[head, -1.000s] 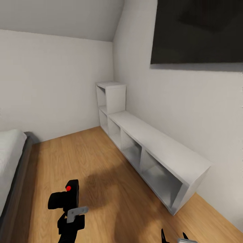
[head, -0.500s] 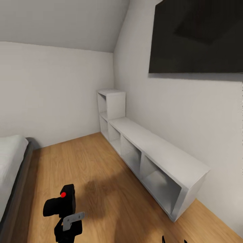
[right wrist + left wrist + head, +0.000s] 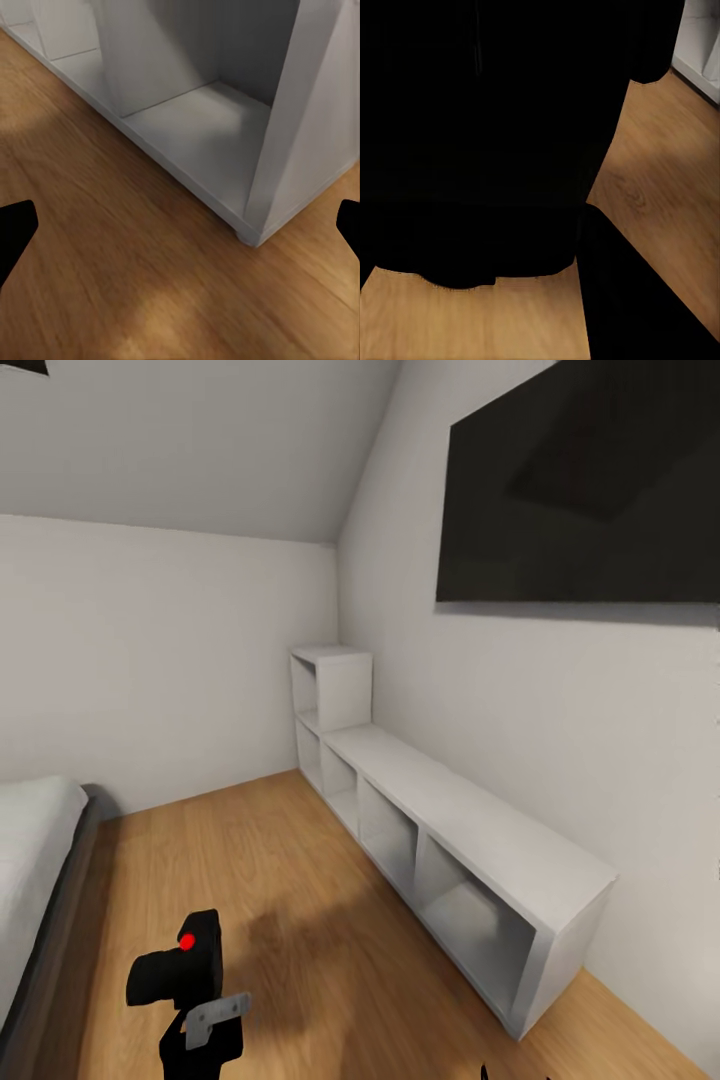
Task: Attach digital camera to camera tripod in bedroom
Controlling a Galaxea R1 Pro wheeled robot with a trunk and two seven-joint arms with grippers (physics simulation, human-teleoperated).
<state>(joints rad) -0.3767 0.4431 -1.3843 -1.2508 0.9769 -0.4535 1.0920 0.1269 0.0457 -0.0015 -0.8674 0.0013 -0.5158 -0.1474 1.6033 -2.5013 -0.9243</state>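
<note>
Black camera, head view: the digital camera sits low at the near left, red button up, carried on the left gripper; the fingers appear closed around its underside, probably to keep it upright in transit.
Wood floor, head view: the light floor runs to the far wall, with the bed at the left edge.
Shelving, head view: white cube shelving lines the right wall under the black TV; it narrows any passage on the right.
Left wrist view: the camera's dark bulk sits right against the lens, floor beyond; the grip looks firm.
Right wrist view: right gripper spread wide, fingertips at both edges, holding nothing, over floor near the shelving's end cube.
Tripod: not yet reached, so the carry goes on.
</note>
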